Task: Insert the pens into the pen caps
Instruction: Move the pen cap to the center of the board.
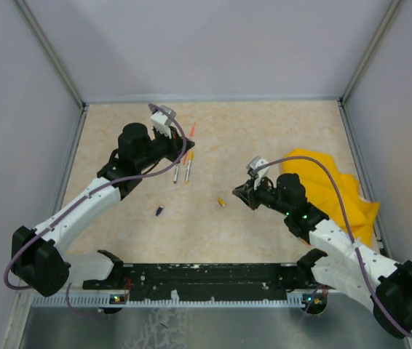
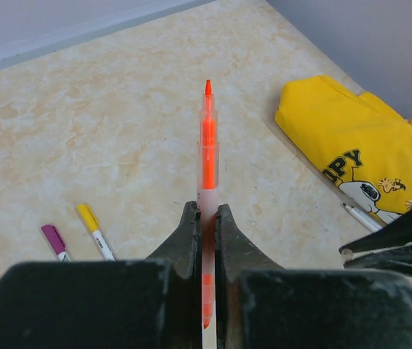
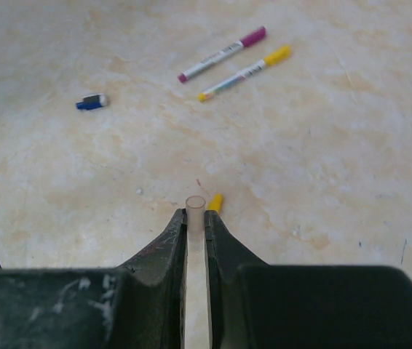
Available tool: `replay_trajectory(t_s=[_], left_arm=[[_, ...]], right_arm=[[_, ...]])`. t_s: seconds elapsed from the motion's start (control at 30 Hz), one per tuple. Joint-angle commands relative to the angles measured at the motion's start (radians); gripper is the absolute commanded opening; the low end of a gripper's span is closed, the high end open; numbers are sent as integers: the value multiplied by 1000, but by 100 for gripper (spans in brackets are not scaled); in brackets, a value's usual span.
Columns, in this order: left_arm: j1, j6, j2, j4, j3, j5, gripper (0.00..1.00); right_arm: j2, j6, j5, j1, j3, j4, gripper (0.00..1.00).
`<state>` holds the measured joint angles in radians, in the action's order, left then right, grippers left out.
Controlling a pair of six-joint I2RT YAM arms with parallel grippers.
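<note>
Orange pen (image 2: 207,145) clamped in left fingers (image 2: 184,243); right fingers (image 3: 169,247) pinch a clear tube (image 3: 195,211) over open marbled tabletop (image 3: 322,160).

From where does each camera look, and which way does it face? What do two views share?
Top external: above and behind, looking down on the table; the left arm and right arm show.
Left wrist: on that arm, looking along the left gripper, shut on an orange pen, toward the yellow cloth.
Right wrist: on that arm, looking along the right gripper, shut on a pale tube, toward the blue cap.
Shared: both wrist views show the purple-capped pen and yellow-capped pen.
</note>
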<state>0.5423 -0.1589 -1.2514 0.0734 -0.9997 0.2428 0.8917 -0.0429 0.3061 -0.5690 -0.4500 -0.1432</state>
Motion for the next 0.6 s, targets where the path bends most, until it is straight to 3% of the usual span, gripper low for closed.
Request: replay_trajectory(t_s=[0.0, 0.17, 0.43, 0.57], left_arm=[[-5, 11, 29, 15, 7, -7, 0], [-5, 12, 29, 14, 7, -5, 0], [-4, 13, 33, 15, 8, -11, 0], [-5, 13, 32, 14, 8, -13, 0]], right_arm=[[-67, 280, 112, -81, 30, -127, 0], [-54, 499, 115, -177, 33, -49, 0], [155, 694, 26, -290, -128, 360, 2], [260, 737, 5, -306, -180, 473, 2]])
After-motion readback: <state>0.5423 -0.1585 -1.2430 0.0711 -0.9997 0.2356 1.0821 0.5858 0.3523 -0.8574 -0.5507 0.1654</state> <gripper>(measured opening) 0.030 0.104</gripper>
